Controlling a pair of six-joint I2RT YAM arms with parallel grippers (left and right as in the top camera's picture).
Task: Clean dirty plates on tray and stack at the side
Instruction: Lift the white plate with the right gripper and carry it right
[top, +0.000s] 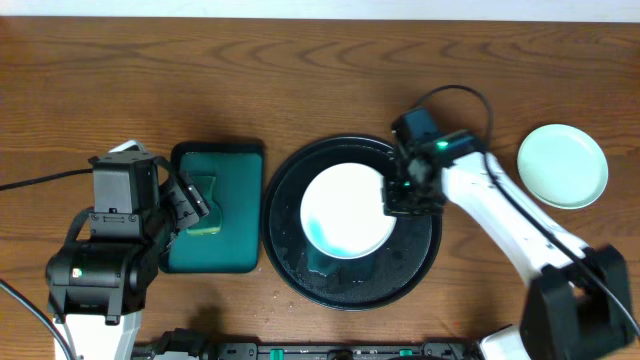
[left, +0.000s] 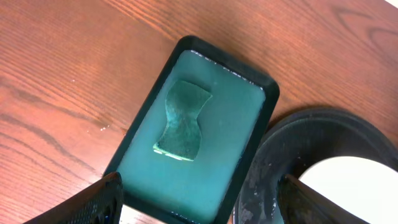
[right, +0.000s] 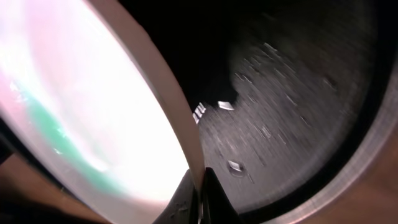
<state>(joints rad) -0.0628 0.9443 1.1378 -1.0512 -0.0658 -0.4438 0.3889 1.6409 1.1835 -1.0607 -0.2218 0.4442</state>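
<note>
You see a brown wood-grain tabletop (top: 300, 70) filling nearly the whole overhead view under soft, even light. Beyond its far edge runs a pale strip (top: 320, 8); wall or floor, you cannot tell. The left wrist view catches a faint sheen on the wood.

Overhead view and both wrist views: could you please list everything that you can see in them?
smeared plate: one, white with a teal-green smear, held above the black tray
mint plate: one, pale mint, on the bare table at the right
black tray: one, black, round, mid-table
teal tray: one, teal-green, rectangular, just left of the black tray
sponge: one, green, lying in the teal tray
table: one, brown wood grain, under everything
left end effector: one, black, open above the teal tray
right end effector: one, black on a white arm, shut on the smeared plate's right rim
</note>
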